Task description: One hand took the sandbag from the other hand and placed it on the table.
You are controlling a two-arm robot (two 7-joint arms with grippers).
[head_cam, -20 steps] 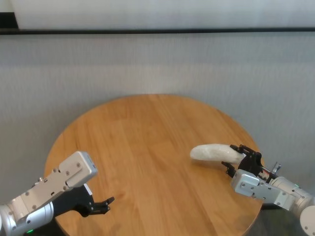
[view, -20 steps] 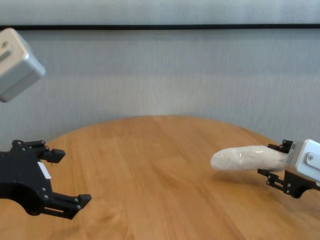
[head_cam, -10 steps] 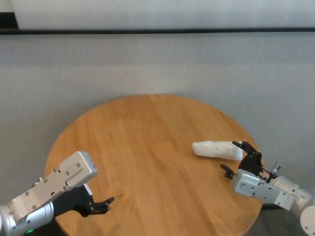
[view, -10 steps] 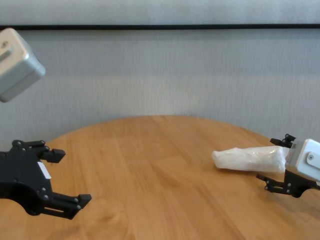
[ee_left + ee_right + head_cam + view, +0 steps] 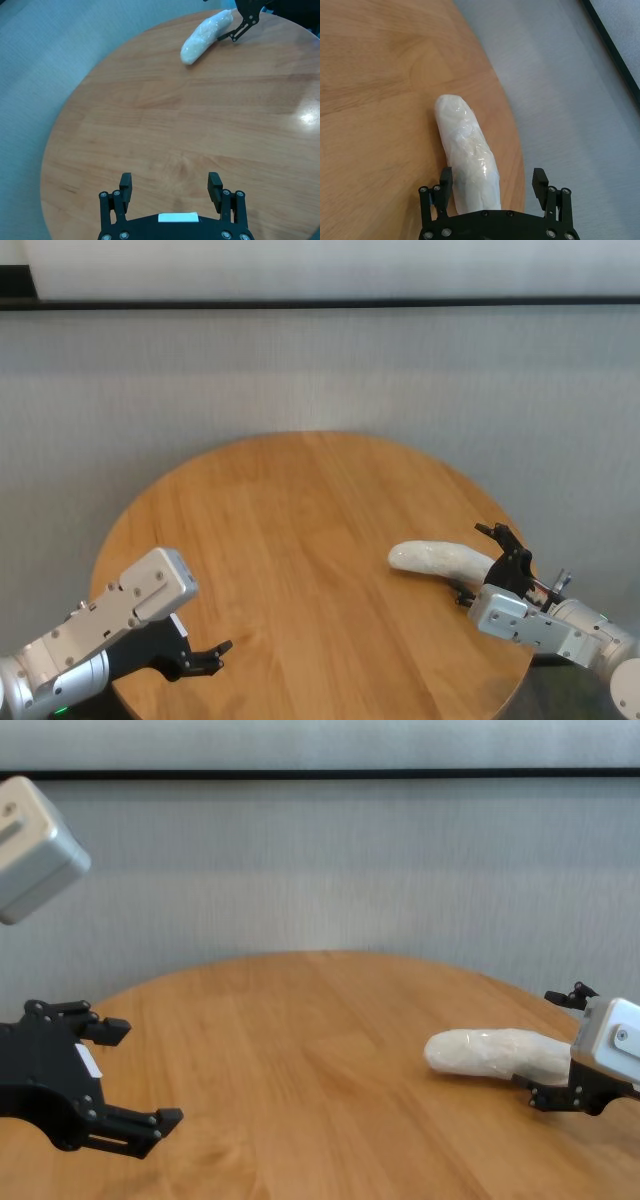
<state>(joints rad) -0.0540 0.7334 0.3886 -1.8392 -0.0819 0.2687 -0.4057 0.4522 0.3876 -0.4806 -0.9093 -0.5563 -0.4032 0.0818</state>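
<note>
Round table [image 5: 300, 540], light orange-brown wood planks, smooth with a faint sheen, set before a pale grey textured wall [image 5: 320, 370] topped by a dark horizontal strip. Sandbag [image 5: 440, 559]: elongated white translucent plastic pouch, lumpy, gently curved like a loaf, film wrinkled over a granular fill; lying flat on the tabletop on the robot's right side, near the rim, rounded end pointing toward the table's middle. Right gripper [image 5: 487, 562]: black two-finger unit on a silver-grey wrist housing, low over the table at the bag's near end, fingers spread wide to either side of that end; in the right wrist view [image 5: 492, 184] one finger close against the pouch, the other clear of it with a gap; no pinch on the bag, weight borne by the table. Left gripper [image 5: 140, 1075]: black, screw-studded, small white label on the body, hanging above the near left edge of the table, well apart from the bag, fingers spread wide, nothing between them.
</note>
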